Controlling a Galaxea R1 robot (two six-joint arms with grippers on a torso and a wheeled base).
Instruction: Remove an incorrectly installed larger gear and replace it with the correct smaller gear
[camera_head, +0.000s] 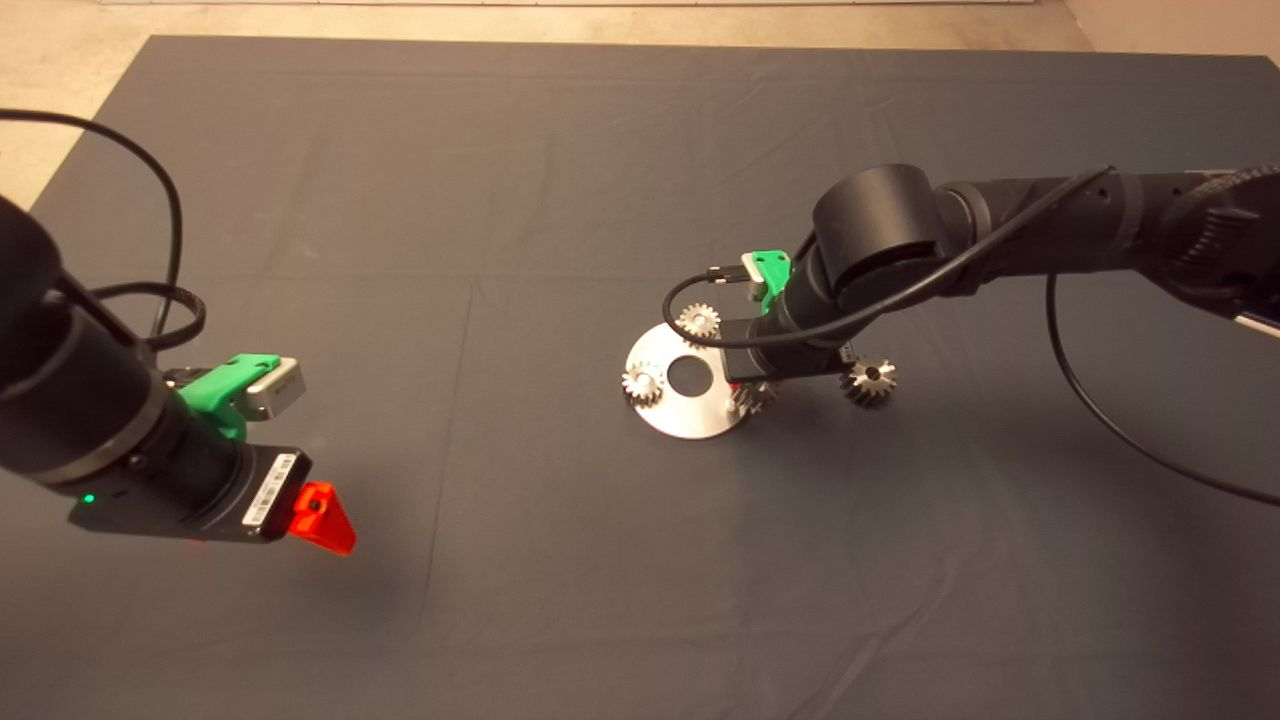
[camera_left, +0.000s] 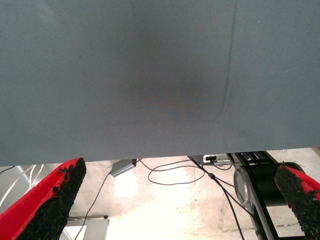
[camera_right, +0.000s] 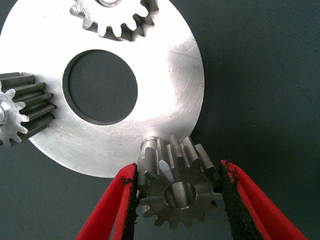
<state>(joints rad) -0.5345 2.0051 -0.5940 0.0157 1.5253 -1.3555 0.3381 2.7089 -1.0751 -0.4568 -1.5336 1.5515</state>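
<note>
Our right gripper (camera_right: 178, 200) pinches the small gear (camera_right: 178, 187) by its teeth at the disc (camera_right: 170, 80) edge; steel, heavy, slippery. Left gripper (camera_left: 180, 200) waits spread.

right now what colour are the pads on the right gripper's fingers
Black, rough-surfaced pads on red fingers, clearest in the right wrist view.

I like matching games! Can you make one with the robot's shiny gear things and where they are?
Things:
1. smaller gear
2. larger gear
3. round plate
4. left gripper

Places:
A. hovering over bare mat, far from the gears
B. lying on the mat, two pale gears on it
C. between the right gripper's fingers, at the plate's edge
D. alone on the mat beside the plate

Pairs: 1-C, 2-D, 3-B, 4-A
</note>
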